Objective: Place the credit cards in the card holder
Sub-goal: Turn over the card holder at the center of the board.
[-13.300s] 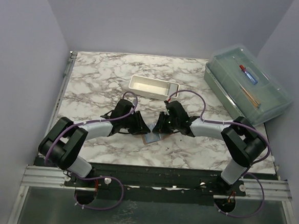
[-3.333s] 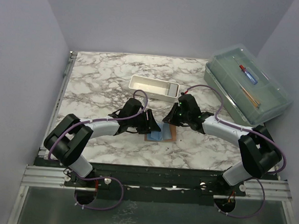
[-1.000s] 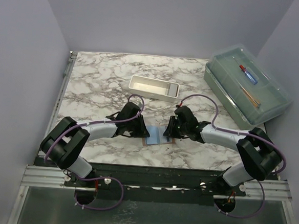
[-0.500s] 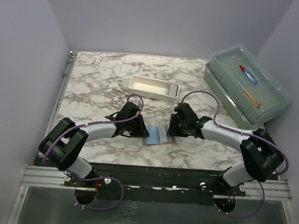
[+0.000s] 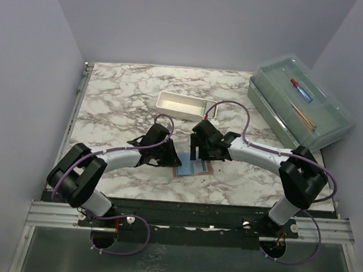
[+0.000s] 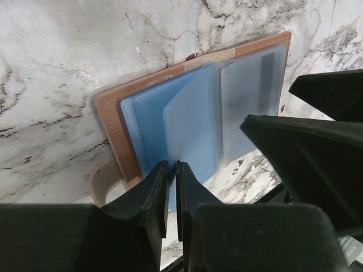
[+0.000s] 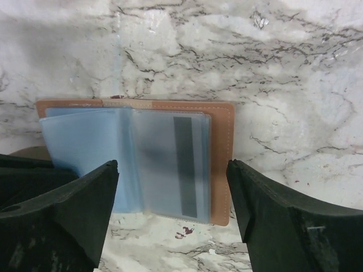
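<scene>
Tan card holder (image 6: 113,116), edge in left claw (image 6: 172,169)

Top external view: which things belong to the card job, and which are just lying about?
Job: card holder, lying open; credit card in its clear sleeve; left gripper, fingers pinching a blue sleeve; right gripper, open above it.
Lying about: white tray; clear lidded box.

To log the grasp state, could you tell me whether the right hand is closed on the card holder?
No, the right wrist view shows the right hand wide open over the open card holder, not gripping it.
</scene>
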`<state>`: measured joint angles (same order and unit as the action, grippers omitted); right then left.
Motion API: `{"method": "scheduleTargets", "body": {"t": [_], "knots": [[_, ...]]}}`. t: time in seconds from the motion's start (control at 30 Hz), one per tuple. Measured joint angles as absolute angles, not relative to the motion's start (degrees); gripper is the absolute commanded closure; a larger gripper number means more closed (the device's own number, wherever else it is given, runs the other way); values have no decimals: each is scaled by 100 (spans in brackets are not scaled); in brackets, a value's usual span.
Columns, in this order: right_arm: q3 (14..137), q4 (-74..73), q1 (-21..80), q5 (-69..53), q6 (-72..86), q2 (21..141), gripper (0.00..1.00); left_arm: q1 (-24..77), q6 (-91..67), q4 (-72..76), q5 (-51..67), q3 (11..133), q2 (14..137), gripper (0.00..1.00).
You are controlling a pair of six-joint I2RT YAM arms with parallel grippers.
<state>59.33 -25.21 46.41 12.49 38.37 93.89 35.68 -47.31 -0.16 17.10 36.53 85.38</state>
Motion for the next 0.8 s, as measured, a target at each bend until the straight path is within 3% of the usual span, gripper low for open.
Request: {"method": "scheduleTargets", "body": {"t": [0.13, 0.33, 0.47, 0.6, 0.8], "knots": [[6108, -2777, 4821, 1529, 3907, 9749, 18, 3568, -4731, -16, 1712, 3653, 8538, 84], [6182, -3037, 4904, 1778, 4001, 10064, 32, 3568, -4731, -16, 1715, 3653, 8506, 84], [6178, -3055, 4906, 1855, 4056, 10049, 37, 3568, -4731, -16, 1717, 3653, 8442, 84], [6139, -3052, 4906, 1865, 4071, 9972, 36, 3568, -4731, -16, 1717, 3653, 8431, 84], [6121, -3046, 4906, 1859, 4071, 9845, 22, 3568, -4733, -19, 1719, 3653, 8423, 84]]}}
